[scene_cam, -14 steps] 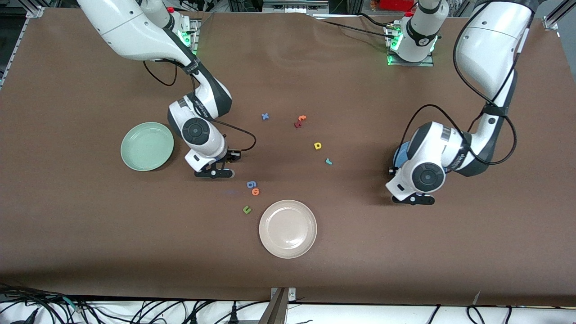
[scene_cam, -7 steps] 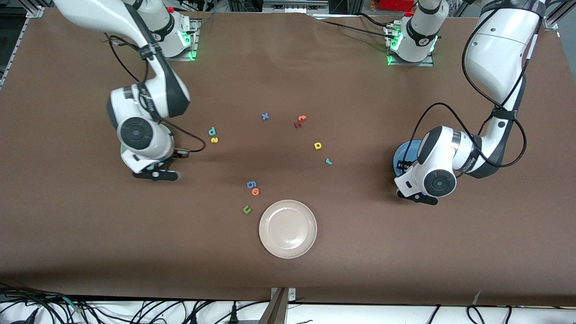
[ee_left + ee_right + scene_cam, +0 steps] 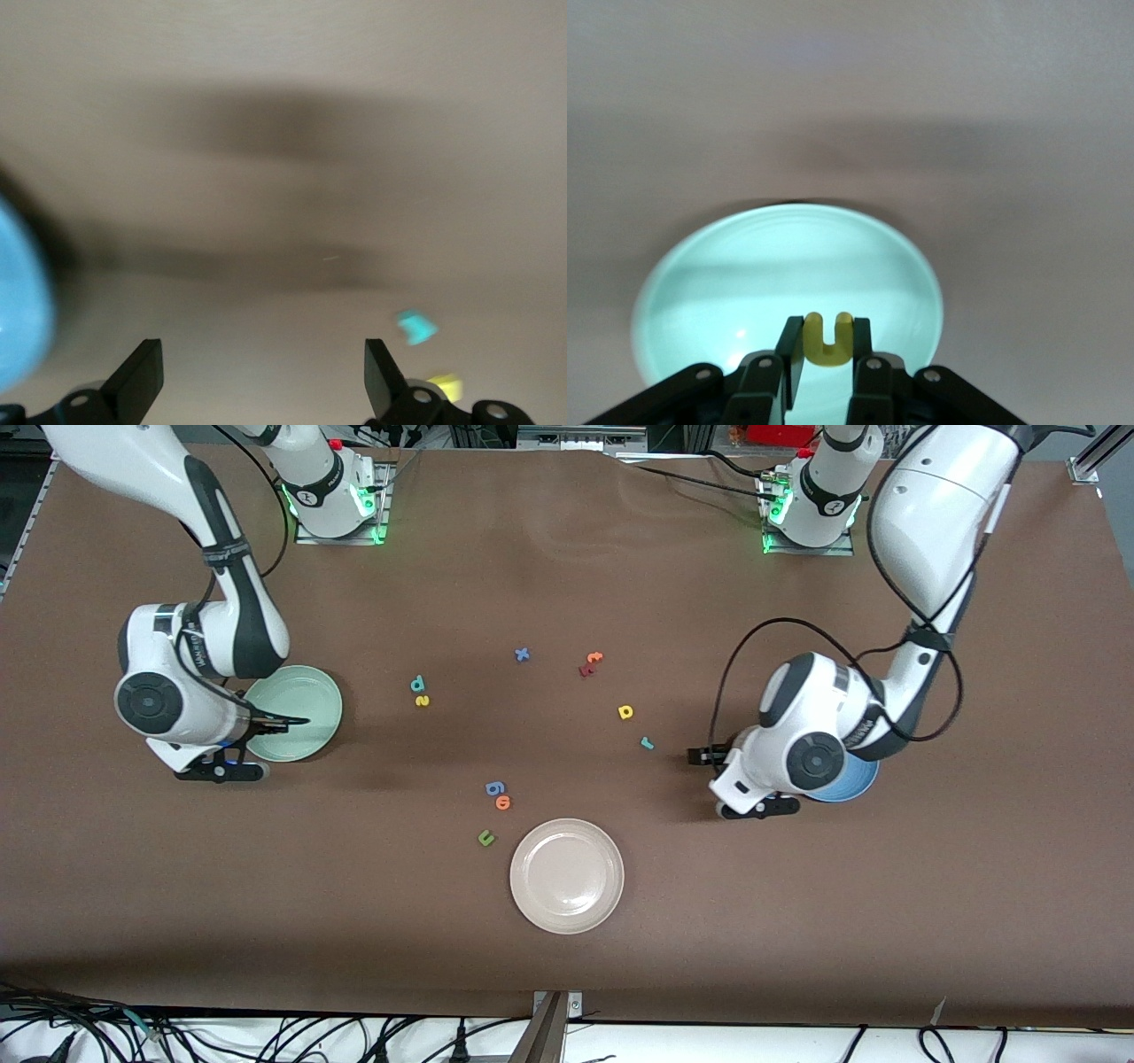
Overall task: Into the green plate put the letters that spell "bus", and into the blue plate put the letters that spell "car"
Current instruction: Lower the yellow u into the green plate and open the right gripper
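Observation:
My right gripper (image 3: 220, 771) is shut on the yellow "u" (image 3: 828, 339). It hangs over the green plate (image 3: 297, 707), whose inside (image 3: 788, 266) shows no letters. The teal "b" (image 3: 417, 684) and yellow "s" (image 3: 423, 701) lie side by side on the table. My left gripper (image 3: 758, 807) is open and holds nothing (image 3: 261, 372). It is low over the table beside the blue plate (image 3: 852, 786), which the arm half hides. The yellow "a" (image 3: 625, 711) and teal "r" (image 3: 647, 742) lie between it and the table's middle.
A cream-white plate (image 3: 567, 876) sits near the front edge. Close to it lie a blue "g" (image 3: 494, 787), an orange "o" (image 3: 503, 802) and an olive "u" (image 3: 485, 837). A blue "x" (image 3: 522, 654), an orange "t" (image 3: 594, 657) and a dark red letter (image 3: 586, 670) lie farther back.
My right arm has swung from the table's middle to the green plate, carrying the yellow "u". My left gripper has opened and moved off the blue plate toward the table's middle.

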`<state>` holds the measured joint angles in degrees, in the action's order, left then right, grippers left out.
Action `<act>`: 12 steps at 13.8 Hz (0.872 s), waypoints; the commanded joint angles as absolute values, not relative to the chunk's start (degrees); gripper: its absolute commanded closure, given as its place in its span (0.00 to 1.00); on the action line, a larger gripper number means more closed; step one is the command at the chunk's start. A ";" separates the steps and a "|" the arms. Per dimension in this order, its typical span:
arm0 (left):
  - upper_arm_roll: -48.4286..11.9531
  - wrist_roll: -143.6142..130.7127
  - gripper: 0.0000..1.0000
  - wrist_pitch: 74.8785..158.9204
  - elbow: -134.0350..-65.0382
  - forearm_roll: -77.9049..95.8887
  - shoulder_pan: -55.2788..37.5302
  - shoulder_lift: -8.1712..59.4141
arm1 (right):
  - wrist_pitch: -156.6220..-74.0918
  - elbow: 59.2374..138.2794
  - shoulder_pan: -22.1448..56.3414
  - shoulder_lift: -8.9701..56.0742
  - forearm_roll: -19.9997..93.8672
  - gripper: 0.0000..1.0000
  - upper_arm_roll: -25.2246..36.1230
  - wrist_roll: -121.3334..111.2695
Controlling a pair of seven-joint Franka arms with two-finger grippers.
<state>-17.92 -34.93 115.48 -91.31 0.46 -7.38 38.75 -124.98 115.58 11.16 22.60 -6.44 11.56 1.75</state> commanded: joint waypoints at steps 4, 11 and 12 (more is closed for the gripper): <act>-17.49 -52.54 0.00 131.73 -98.25 1.23 -13.79 38.41 | -134.21 121.55 8.88 25.13 -2.38 0.93 12.74 -7.12; -17.23 -65.02 0.00 138.33 -101.34 -5.69 -16.96 39.99 | -125.37 119.63 9.23 21.20 3.14 0.01 9.51 -4.24; -17.23 -66.69 0.00 139.82 -101.86 -6.84 -17.14 40.16 | -121.59 118.23 9.32 20.22 3.60 0.01 7.40 -0.48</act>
<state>-17.68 -62.66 137.46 -100.87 -3.80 -16.54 39.98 -128.08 119.70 9.09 24.01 1.44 10.66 -4.52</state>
